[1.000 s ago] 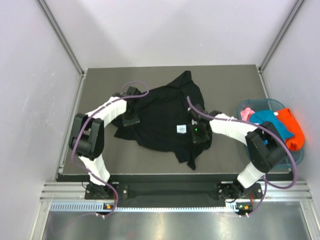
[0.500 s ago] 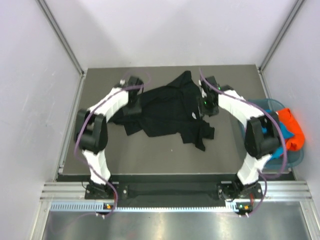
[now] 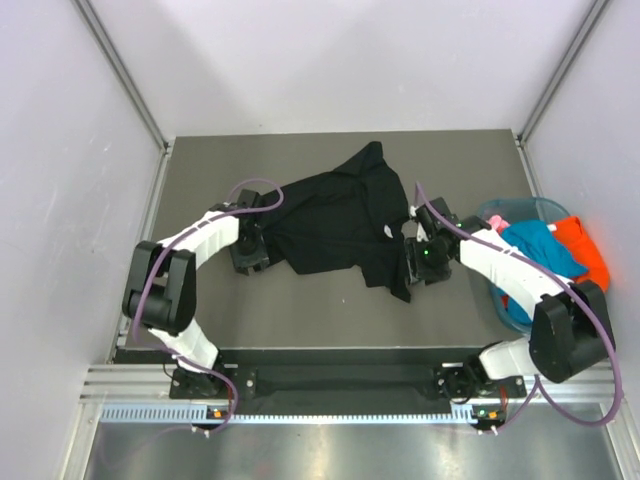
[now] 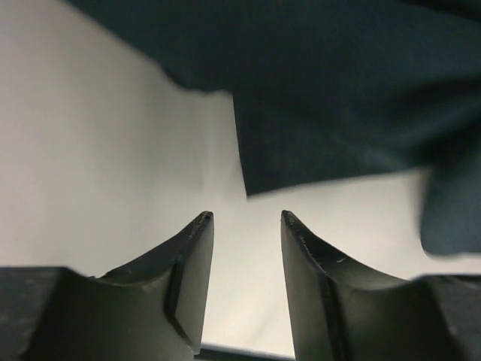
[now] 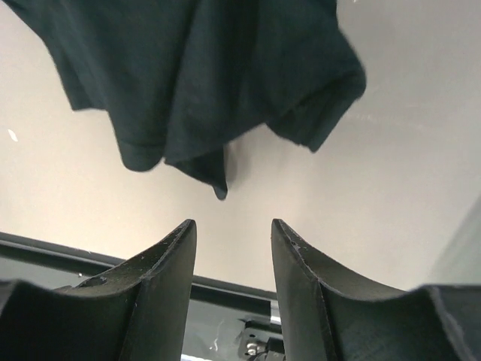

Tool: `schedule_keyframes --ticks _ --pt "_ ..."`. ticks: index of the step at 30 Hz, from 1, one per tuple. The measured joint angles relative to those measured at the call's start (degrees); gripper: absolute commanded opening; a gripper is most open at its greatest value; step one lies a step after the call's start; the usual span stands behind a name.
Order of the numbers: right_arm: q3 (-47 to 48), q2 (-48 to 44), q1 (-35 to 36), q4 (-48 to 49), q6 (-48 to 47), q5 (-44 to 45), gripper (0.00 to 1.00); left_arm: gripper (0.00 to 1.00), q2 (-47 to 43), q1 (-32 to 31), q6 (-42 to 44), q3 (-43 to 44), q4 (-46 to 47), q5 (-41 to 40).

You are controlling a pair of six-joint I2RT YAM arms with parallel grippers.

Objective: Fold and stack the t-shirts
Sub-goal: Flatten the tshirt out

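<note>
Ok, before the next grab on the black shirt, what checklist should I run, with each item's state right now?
1. Left fingers apart with nothing between them: ok.
2. Right fingers apart with nothing between them: ok.
3. Black t-shirt spread flat for folding: not ok. It lies bunched and creased, with a wad at its near right corner.
4. A shirt edge ahead of each wrist camera: ok. Cloth lies just beyond both pairs of fingertips.
5. Whole shirt on the table: ok.
6. Teal shirt, orange shirt and pink shirt kept in the basket: ok.
</note>
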Motion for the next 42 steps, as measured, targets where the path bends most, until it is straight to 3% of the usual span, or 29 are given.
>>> schedule_keyframes --ticks 8,12,13,21,28,32,42 --pt "-0.79 -2.69 0.00 0.07 1.64 -0.22 0.44 0.39 3.98 1.42 0.00 -0.17 4.07 0.83" --pt "-0.81 -3.06 0.00 0.07 1.92 -0.28 0.44 0.19 4.31 1.75 -0.07 -0.09 4.92 2.12" --pt "-0.96 -3.06 0.00 0.09 1.97 -0.26 0.44 0.00 4.33 1.79 -0.17 -0.09 5.18 2.58" --pt "-1.09 -0.92 0.00 0.00 3.04 -0.11 0.47 0.00 1.25 2.89 0.09 -0.09 3.45 -0.39" --pt "-4.26 3.04 0.00 3.32 4.22 -3.76 0.43 0.00 -22.01 3.13 0.22 -0.52 -2.84 -5.70" --pt "-6.95 4.61 0.00 6.88 4.52 -6.54 0.41 0.00 -30.60 3.13 0.20 -3.72 -3.74 -5.86" --pt "-9.38 7.28 0.00 12.41 5.35 -7.61 0.28 0.00 -27.36 3.13 0.17 -5.25 -7.21 -3.96"
